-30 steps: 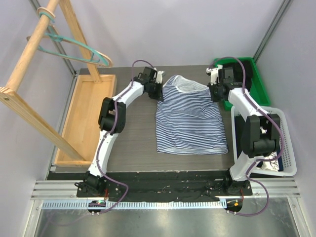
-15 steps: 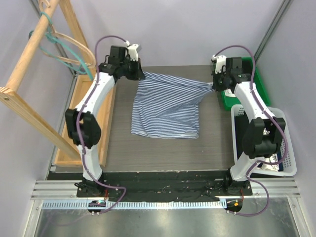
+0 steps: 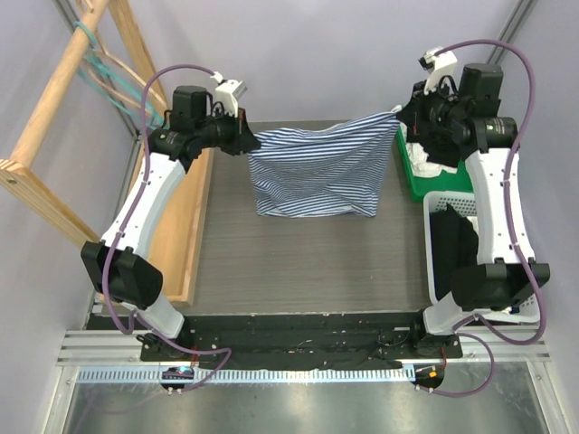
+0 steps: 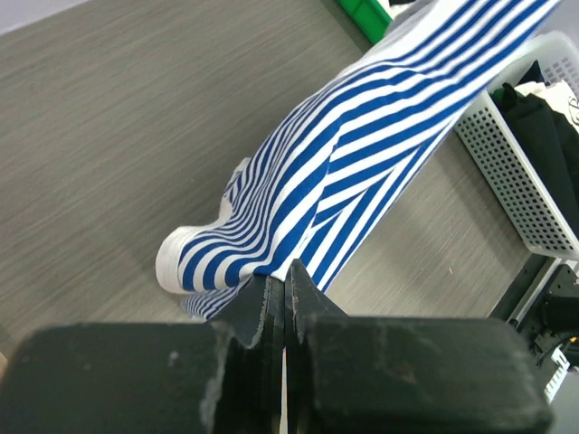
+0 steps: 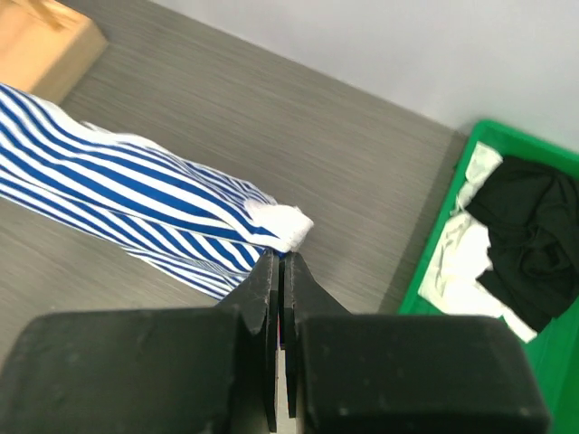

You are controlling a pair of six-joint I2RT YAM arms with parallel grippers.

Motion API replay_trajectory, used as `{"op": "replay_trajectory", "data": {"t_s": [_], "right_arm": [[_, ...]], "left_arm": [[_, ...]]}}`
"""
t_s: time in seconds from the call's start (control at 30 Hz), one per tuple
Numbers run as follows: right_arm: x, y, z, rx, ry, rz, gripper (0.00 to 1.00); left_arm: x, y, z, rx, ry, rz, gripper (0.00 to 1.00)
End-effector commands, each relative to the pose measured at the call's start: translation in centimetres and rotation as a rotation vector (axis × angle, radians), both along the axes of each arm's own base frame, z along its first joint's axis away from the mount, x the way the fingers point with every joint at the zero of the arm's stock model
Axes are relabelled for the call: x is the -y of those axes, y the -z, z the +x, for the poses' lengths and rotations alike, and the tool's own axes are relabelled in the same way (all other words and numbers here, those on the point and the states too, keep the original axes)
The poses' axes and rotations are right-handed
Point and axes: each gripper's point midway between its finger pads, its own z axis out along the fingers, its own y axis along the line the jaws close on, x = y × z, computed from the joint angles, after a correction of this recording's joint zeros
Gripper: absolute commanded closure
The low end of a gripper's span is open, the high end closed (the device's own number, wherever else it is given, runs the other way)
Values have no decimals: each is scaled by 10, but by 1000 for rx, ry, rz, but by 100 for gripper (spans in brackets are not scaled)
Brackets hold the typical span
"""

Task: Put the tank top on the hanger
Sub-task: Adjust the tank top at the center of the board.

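Here, in the upper left of the top view, the thin teal-green hanger (image 3: 98, 72) hangs on a tan wooden rack (image 3: 54, 99). Just right of it, the left gripper (image 3: 249, 143) pinches one top corner of the soft blue-and-white striped tank top (image 3: 317, 172), stretched above the grey table (image 3: 298, 262). The right gripper (image 3: 399, 113) pinches the other corner, upper right.

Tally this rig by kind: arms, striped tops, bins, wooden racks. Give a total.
Arms: 2, left arm, right arm
Striped tops: 1, tank top
Bins: 2, green bin, white basket
Wooden racks: 1, rack
Total: 6
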Motion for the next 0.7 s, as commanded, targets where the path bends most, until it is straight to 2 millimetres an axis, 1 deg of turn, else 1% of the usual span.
{"op": "replay_trajectory", "data": {"t_s": [0.0,0.03,0.07,0.1,0.17,0.23,0.27,0.33,0.37,0.4,0.43,0.47,0.5,0.53,0.57,0.6,0.63,0.67], "right_arm": [[-14,-47,-40,116,-84,27,99],[-14,-48,-43,123,-87,23,99],[-14,-55,-49,143,-90,19,99],[-13,-56,-51,152,-92,11,99],[-8,-61,-51,169,-58,-1,99],[-2,-62,-43,180,-18,-4,99],[6,-61,-37,186,29,-18,99],[15,-57,-21,198,80,-35,99],[22,-56,-14,204,120,-52,99],[25,-53,-6,206,134,-59,99],[27,-47,6,197,141,-72,99],[29,-44,14,191,149,-76,99],[31,-42,21,190,159,-80,99],[32,-39,34,185,160,-81,99],[33,-40,40,188,163,-82,99],[35,-43,45,195,168,-80,99],[35,-57,50,225,171,-74,99],[36,-54,59,216,174,-64,99]], "left_arm": [[-5,-43,-18,138,26,-18,100],[-5,-48,-19,155,29,-21,100],[-5,-56,-23,175,33,-28,100],[-3,-61,-25,185,41,-35,100],[-3,-65,-25,201,35,-41,100],[-2,-65,-22,212,15,-39,100],[-1,-64,-18,226,5,-35,100],[2,-57,-6,225,-22,-17,100],[6,-57,-1,231,-19,-19,100],[9,-47,9,214,-29,-9,100],[12,-42,15,206,-34,-9,100],[17,-46,21,224,-33,-15,100],[20,-44,26,224,-32,-16,100],[24,-33,36,207,-30,-8,100],[26,-40,44,227,-43,-9,100],[29,-40,50,231,-42,-10,100],[33,-33,59,220,-41,-4,100],[35,-50,65,265,-46,-12,100]]}}
